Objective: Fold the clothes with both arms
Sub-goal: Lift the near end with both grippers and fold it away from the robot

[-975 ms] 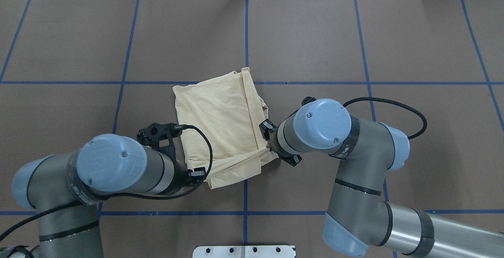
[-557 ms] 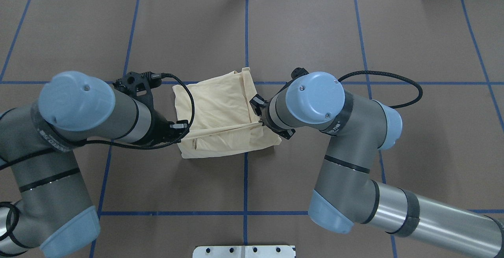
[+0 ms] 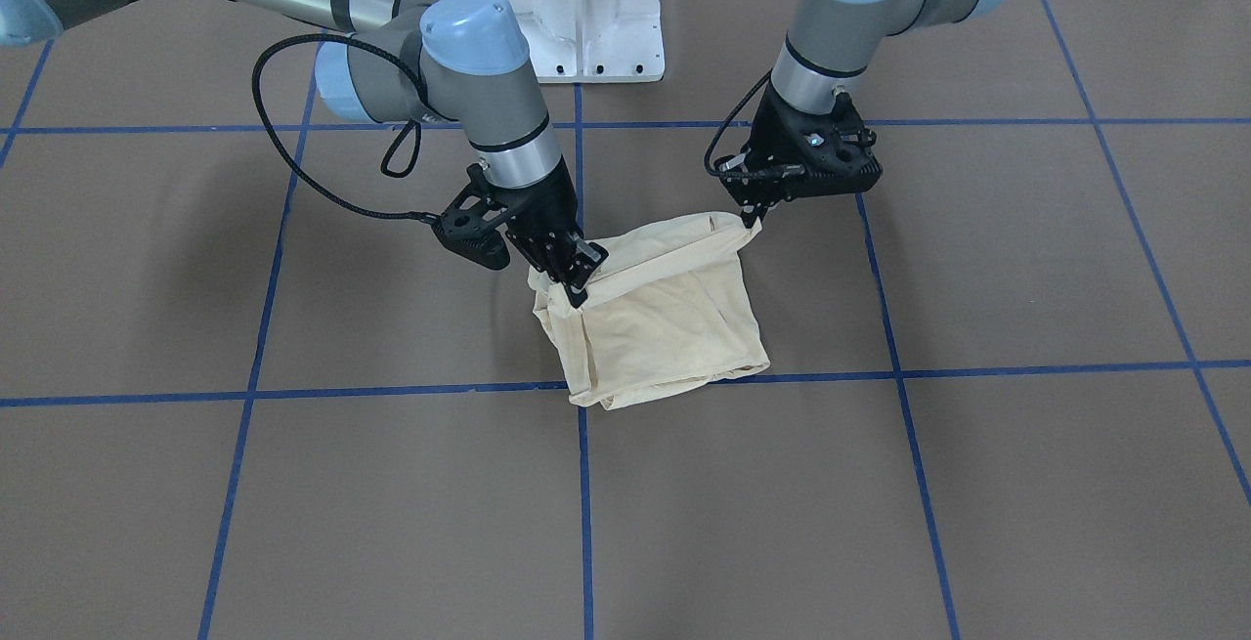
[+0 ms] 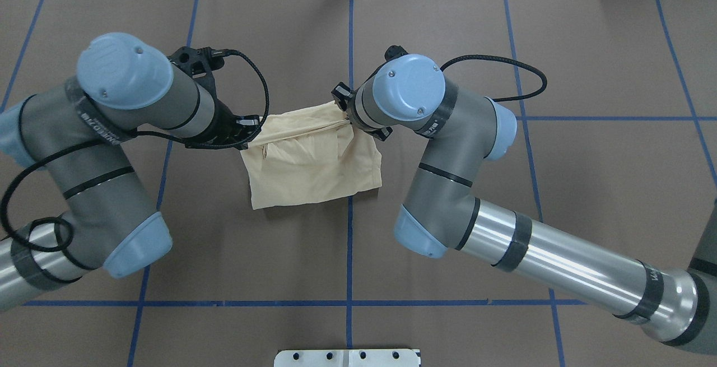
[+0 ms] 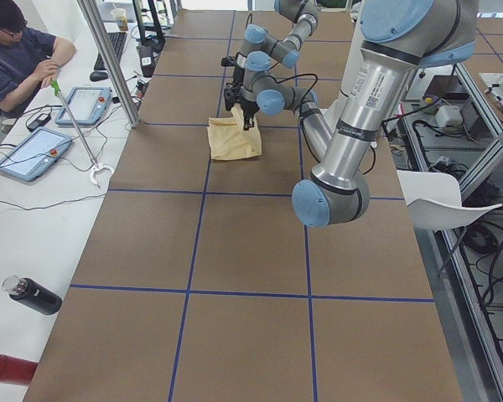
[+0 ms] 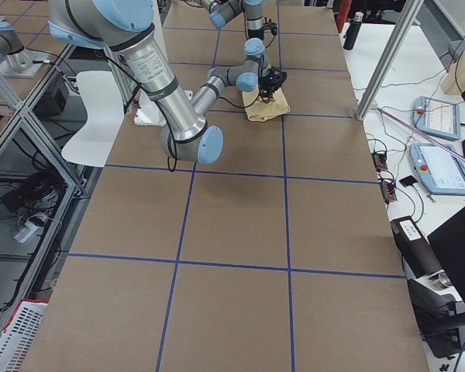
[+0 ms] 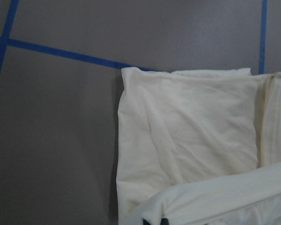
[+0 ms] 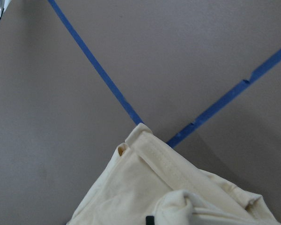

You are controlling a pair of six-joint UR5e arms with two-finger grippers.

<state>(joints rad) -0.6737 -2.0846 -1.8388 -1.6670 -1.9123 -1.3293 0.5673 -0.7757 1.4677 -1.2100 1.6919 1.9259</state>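
Note:
The clothes are one pale cream-yellow T-shirt [image 4: 313, 168], lying folded near the table's middle. Its upper layer is lifted and stretched taut between both grippers. My left gripper [image 4: 259, 137] is shut on the left end of that raised edge, and my right gripper [image 4: 348, 122] is shut on the right end. Facing the robot, the left gripper [image 3: 751, 220] pinches the far corner of the T-shirt [image 3: 674, 327] and the right gripper [image 3: 575, 286] pinches the other end. The left wrist view shows the flat layer [image 7: 187, 140] beneath; the right wrist view shows a seamed hem [image 8: 150, 159].
Blue tape lines [image 4: 349, 47] divide the brown table cover into squares. The white pedestal base [image 3: 582, 15] stands behind the arms. A metal plate [image 4: 347, 357] sits at the near edge. A person [image 5: 17, 50] sits at a side bench with tablets [image 5: 33, 152] and bottles [image 5: 32, 295].
Both arms have swung away from the robot's base, carrying the shirt's near edge up and over the rest. The bundle now looks shorter and has shifted slightly toward the far side.

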